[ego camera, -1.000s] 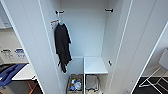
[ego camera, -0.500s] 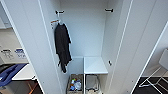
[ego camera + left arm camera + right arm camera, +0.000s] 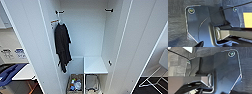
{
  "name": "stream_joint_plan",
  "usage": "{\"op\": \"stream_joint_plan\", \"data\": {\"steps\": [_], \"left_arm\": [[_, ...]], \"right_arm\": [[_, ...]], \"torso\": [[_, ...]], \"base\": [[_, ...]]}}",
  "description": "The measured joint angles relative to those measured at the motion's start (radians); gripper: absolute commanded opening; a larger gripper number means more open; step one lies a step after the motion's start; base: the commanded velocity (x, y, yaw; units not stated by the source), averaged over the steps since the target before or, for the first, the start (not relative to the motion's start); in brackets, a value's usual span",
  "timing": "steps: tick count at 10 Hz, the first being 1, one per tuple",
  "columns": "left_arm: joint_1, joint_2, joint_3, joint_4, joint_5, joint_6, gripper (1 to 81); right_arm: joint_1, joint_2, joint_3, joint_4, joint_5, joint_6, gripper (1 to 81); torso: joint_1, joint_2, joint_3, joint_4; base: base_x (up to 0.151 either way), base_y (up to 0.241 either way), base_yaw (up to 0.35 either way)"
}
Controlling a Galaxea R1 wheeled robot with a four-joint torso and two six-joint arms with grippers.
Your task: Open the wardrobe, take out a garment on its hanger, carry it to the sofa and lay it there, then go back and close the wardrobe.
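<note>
I face the wardrobe (image 3: 85, 37), doors wide, only a black garment (image 3: 62, 46) hanging inside, and I cannot tell my grippers' state; the black garment is the one to take.

No text, label, brand or number can be read anywhere here. The blue-and-white signs (image 3: 13, 53) on the wall left of the wardrobe (image 3: 140, 37) are too blurred to make out, and the packets in the basket (image 3: 75, 85) on its floor show only colours.
</note>
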State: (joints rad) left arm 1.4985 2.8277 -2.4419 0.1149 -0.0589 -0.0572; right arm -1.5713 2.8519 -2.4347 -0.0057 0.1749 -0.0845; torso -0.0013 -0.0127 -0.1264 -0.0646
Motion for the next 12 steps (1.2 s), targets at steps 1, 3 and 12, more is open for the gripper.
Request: {"op": "stream_joint_plan", "data": {"steps": [1, 3, 12], "left_arm": [[0.010, -0.001, 0.001, 0.000, 0.000, 0.000, 81.1], [0.007, -0.005, 0.005, 0.000, 0.001, 0.000, 81.1], [-0.007, -0.005, 0.006, 0.000, -0.003, 0.000, 81.1]], "right_arm": [[-0.010, -0.002, -0.001, 0.000, -0.001, 0.000, 81.1], [-0.002, -0.001, -0.001, -0.001, -0.002, 0.000, 81.1], [0.003, 0.013, -0.015, -0.002, 0.005, 0.000, 81.1]], "torso": [[-0.001, -0.001, 0.000, 0.000], [0.001, -0.001, 0.000, 0.000], [0.003, 0.000, 0.000, 0.000]], "base": [[0.085, 0.000, 0.000], [0.090, 0.000, 0.000], [0.059, 0.000, 0.000]]}}
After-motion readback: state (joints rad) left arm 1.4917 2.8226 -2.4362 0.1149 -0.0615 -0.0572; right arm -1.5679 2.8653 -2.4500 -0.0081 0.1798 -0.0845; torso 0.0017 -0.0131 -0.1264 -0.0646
